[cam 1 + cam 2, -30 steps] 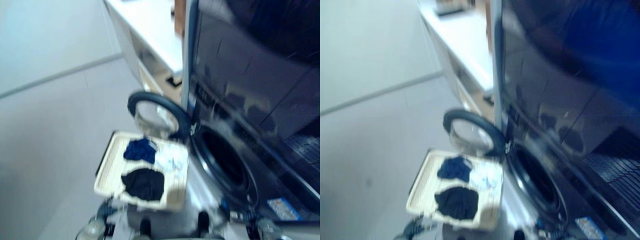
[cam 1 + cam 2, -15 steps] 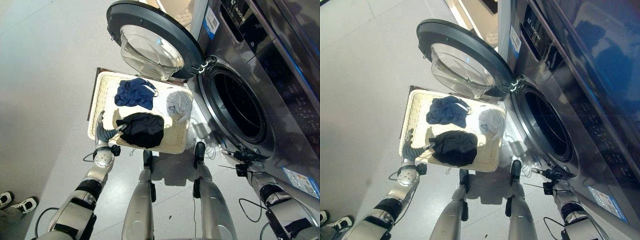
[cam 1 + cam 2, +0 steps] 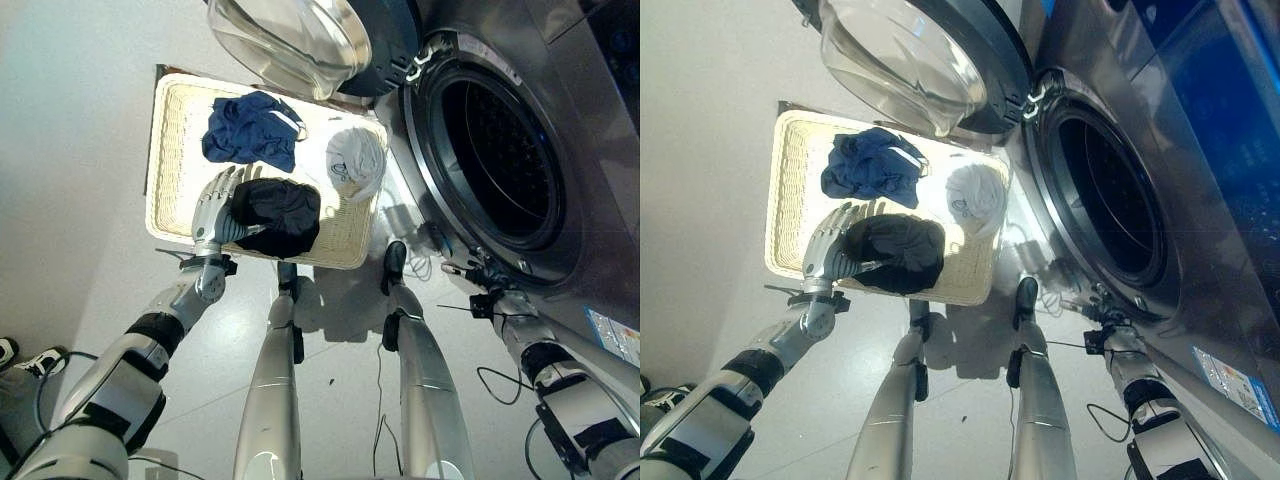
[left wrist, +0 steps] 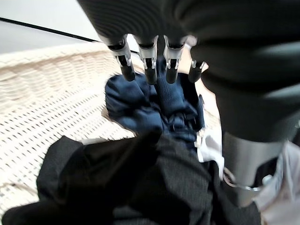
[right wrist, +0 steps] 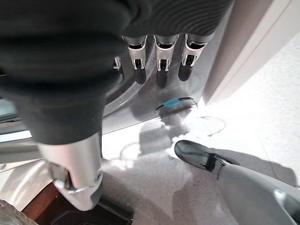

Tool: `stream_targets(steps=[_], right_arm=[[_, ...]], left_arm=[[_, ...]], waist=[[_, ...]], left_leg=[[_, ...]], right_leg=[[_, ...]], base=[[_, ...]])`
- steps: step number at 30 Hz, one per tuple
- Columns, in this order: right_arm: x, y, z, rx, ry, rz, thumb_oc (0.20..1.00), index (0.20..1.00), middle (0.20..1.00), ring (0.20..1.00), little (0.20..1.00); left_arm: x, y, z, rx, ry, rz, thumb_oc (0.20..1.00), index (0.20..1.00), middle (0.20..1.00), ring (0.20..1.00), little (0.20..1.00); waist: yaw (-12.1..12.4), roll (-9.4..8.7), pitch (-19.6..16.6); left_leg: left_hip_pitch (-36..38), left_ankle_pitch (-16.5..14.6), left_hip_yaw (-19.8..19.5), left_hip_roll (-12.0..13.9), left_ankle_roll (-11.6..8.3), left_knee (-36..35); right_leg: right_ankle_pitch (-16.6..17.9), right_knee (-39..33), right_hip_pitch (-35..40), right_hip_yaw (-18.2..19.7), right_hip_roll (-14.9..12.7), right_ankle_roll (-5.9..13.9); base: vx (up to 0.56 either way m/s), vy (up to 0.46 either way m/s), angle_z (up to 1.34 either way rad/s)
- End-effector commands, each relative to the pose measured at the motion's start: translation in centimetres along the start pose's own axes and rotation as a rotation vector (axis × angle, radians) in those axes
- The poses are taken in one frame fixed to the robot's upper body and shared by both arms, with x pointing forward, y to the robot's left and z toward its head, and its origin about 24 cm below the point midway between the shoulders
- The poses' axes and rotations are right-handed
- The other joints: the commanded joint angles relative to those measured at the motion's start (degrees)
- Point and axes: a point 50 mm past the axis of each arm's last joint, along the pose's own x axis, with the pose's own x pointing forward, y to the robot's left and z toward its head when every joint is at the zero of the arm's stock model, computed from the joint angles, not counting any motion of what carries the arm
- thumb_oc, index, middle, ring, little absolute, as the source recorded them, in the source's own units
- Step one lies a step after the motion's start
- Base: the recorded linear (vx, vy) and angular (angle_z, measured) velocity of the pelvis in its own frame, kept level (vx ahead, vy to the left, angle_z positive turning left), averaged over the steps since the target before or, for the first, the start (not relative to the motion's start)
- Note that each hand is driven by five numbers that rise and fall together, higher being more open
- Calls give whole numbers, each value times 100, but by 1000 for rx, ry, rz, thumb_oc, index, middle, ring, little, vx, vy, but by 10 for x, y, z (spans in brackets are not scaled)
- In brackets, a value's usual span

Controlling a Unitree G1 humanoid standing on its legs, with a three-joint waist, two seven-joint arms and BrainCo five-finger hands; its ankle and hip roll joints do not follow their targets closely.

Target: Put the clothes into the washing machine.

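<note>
L hand is now over the near-left part of the woven tray, fingers straight and spread, lying against the left edge of the black garment. Half a sec ago it sat at the tray's near-left rim w/ the fingers just short of that cloth; so it has come further in and onto the black piece. Note the whole view has shifted too (head tipped down), so part of the apparent move is camera. In the left wrist view the fingers are extended above the black cloth, thumb apart, nothing pinched yet. Judgement: reach done, grasp not yet closed.

All 3 items are in the tray as before: blue garment at far left, black one near, white garment at the right end, closest to the machine. None loaded.

Door stands swung open over the tray's far edge. Washing machine at right, drum opening dark, no clothes seen inside.

R hand hangs low by the machine front, near-right, idle; its wrist view shows the fingers straight, holding nothing.

Next, prob: curl fingers on the black piece, lift, carry right to the drum.
</note>
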Motion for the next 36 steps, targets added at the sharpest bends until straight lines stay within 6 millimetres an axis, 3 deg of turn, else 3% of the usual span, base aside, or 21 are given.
stream_targets(steps=[1, 14, 24, 36], right_arm=[[-2, -4, 10, -12, -82, 21, 1000, 1000, 1000, 1000, 1000], [2, 9, 50, -22, -223, 82, 1000, 1000, 1000, 1000, 1000], [6, 18, 74, -11, -288, 105, 1000, 1000, 1000, 1000, 1000], [7, 26, 83, -9, -317, 119, 1000, 1000, 1000, 1000, 1000]], left_arm=[[11, 20, -12, 70, -2, 24, 1000, 1000, 1000, 1000, 1000], [6, 4, -20, 161, 47, -158, 1000, 1000, 1000, 1000, 1000], [1, -8, -43, 264, 255, -394, 1000, 1000, 1000, 1000, 1000], [-4, -11, -52, 390, 314, -403, 1000, 1000, 1000, 1000, 1000]], waist=[[-43, -131, -140], [-119, -129, -140], [-211, -208, -140], [-244, -249, -140]], left_leg=[[-468, -196, -70, -593, 333, 601], [-962, -175, -170, -630, 291, 757], [-1158, -105, -179, -600, 270, 741], [-1160, -52, -184, -611, 260, 644]], right_leg=[[-148, 351, -99, -171, 343, 428], [-146, 503, -604, -84, 460, 395], [-81, 490, -782, -26, 543, 401], [-13, 375, -778, -33, 569, 410]], base=[[0, 0, 0], [0, 3, 0], [0, 0, 0], [0, 0, 0]])
